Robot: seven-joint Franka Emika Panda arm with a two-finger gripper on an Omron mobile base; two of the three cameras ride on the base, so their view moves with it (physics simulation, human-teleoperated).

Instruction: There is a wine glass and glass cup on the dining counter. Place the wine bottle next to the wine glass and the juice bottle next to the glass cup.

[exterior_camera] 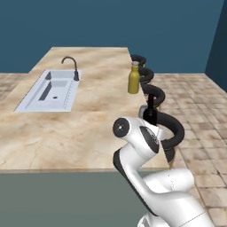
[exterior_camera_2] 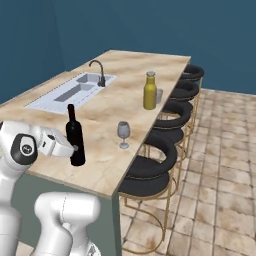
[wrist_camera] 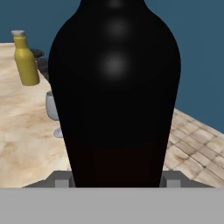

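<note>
Claw [exterior_camera_2: 74, 148] clamped level around upright wine bottle [exterior_camera_2: 75, 136] on tabletop [exterior_camera_2: 102, 112], near empty wine glass [exterior_camera_2: 123, 134].

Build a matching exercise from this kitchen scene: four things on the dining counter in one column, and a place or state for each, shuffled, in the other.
Things:
1. wine bottle
2. juice bottle
3. wine glass
4. faucet

Places or states:
A. black, arching over the inset sink
B. upright, gripped by the hand near the counter's front edge
C. standing free between the two bottles
D. upright beside the glass cup, by the stools

Pairs: 1-B, 2-D, 3-C, 4-A
</note>
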